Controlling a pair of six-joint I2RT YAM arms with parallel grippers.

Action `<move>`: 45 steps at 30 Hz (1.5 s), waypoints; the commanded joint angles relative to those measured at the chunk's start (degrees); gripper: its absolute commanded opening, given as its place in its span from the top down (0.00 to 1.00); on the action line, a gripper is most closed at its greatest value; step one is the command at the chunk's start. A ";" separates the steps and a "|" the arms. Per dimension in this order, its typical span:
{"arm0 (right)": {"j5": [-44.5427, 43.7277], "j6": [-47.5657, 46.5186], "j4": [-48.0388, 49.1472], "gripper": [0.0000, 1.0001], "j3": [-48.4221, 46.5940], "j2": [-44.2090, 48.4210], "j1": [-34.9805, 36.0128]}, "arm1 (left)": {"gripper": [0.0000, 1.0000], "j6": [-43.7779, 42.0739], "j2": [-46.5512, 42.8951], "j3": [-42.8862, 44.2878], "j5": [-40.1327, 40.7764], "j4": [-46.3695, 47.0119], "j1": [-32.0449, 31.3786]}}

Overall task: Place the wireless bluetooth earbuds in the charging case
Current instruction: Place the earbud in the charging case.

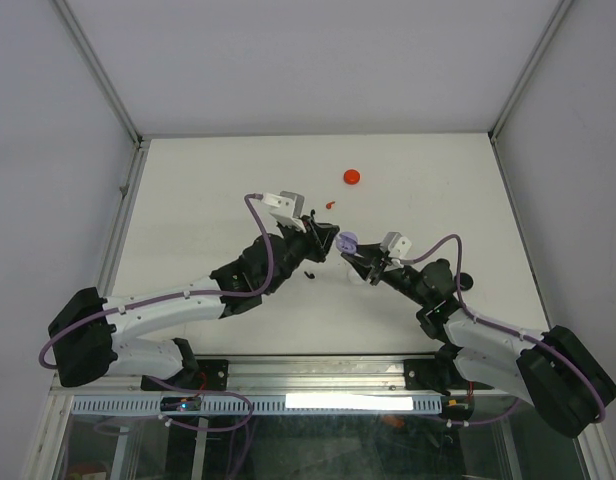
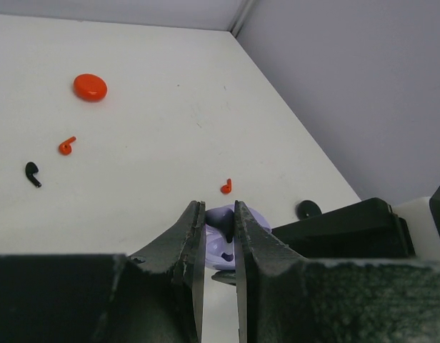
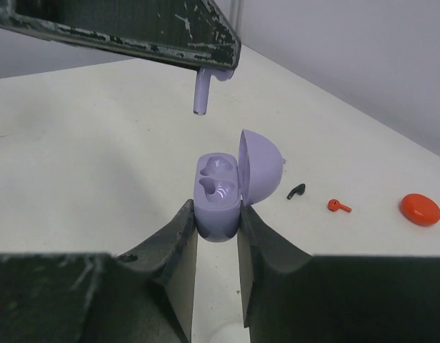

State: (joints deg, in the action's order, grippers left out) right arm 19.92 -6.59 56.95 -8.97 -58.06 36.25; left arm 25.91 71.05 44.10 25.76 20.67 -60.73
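Over the white table [image 1: 238,180], the right gripper [image 3: 218,218] is clamped on the open lilac case [image 3: 218,187]. The left gripper [image 2: 220,214], pinched on a lilac earbud [image 3: 201,93], holds it just above the case's sockets.

My left arm [image 1: 178,305] and right arm [image 1: 488,340] reach in from the near edge of the surface [image 1: 208,200], wrists meeting over its middle; my left gripper [image 1: 323,246] pinches tight on a lilac earbud [image 3: 201,91], raised; my right gripper [image 3: 218,214], just below it, clamps the lilac charging case [image 3: 218,196] between its fingertips.
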 commanded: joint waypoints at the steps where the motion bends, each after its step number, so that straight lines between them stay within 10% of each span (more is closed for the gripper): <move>1: -1.36 -0.88 4.30 0.87 0.02 1.61 -0.20 | 0.91 -1.64 1.48 -0.03 0.94 5.52 -1.16; 34: -1.82 -0.26 4.75 0.87 0.41 2.78 -0.21 | 0.91 -7.36 7.02 -3.14 7.64 12.99 -5.90; 45: -2.09 -0.18 4.72 0.88 0.51 3.22 -0.21 | 0.73 -8.11 6.74 -4.20 8.51 12.76 -7.36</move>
State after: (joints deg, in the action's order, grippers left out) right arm 19.44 -6.55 57.08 -7.99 -56.27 36.25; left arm 18.57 78.26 40.95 33.52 31.55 -67.13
